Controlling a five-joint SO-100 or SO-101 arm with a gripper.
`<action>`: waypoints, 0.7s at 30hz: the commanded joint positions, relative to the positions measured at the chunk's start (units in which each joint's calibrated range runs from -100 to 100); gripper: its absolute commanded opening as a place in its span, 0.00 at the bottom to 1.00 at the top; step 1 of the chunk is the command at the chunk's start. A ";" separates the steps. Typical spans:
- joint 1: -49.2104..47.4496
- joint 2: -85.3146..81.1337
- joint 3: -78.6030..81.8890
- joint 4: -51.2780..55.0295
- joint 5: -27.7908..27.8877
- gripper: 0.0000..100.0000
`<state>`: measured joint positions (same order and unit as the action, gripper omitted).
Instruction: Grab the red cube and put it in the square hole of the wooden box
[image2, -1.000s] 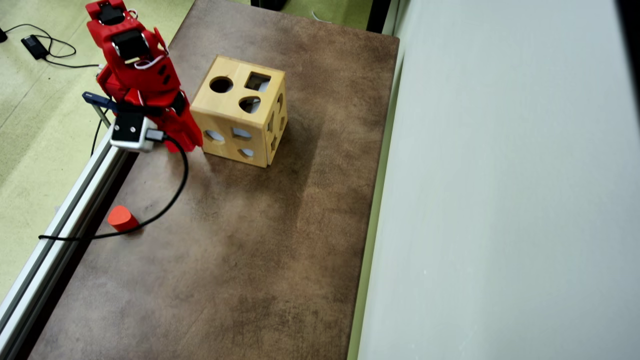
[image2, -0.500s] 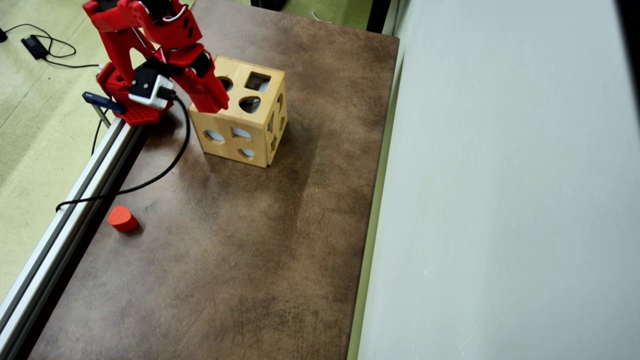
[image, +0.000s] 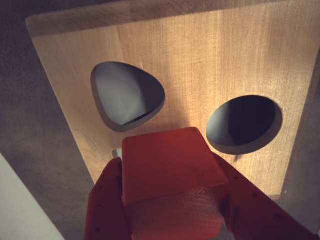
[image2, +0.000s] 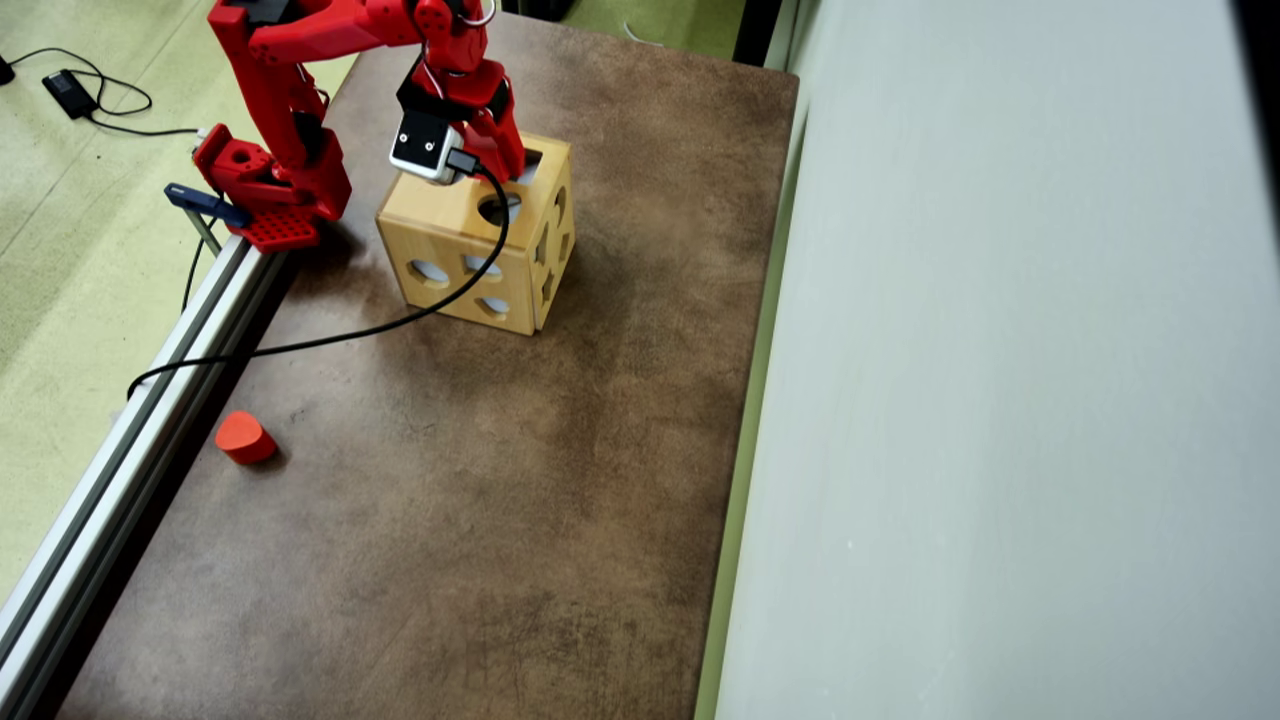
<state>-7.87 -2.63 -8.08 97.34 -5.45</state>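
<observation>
Two fingers (image: 172, 220) clamp the cube (image: 170, 167) over the box (image2: 440, 240) top, lining it up; square hole (image2: 531, 158) at 1 o'clock overhead.

red cube (image: 170, 167) in pincer (image: 172, 210), seemingly above wooden box (image2: 440, 235)

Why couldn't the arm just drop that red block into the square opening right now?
The cube isn't lined up yet. The fingers hold the red cube over the wooden box top, and nothing blocks the square hole, partly hidden behind the arm in the overhead view.
</observation>
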 joint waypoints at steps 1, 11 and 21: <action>-0.38 -0.47 -1.76 -1.52 -0.10 0.02; -2.75 4.37 -1.76 -4.65 -0.10 0.02; -4.98 4.54 -2.47 -4.82 -0.93 0.02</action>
<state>-11.39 1.95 -8.17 93.14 -6.18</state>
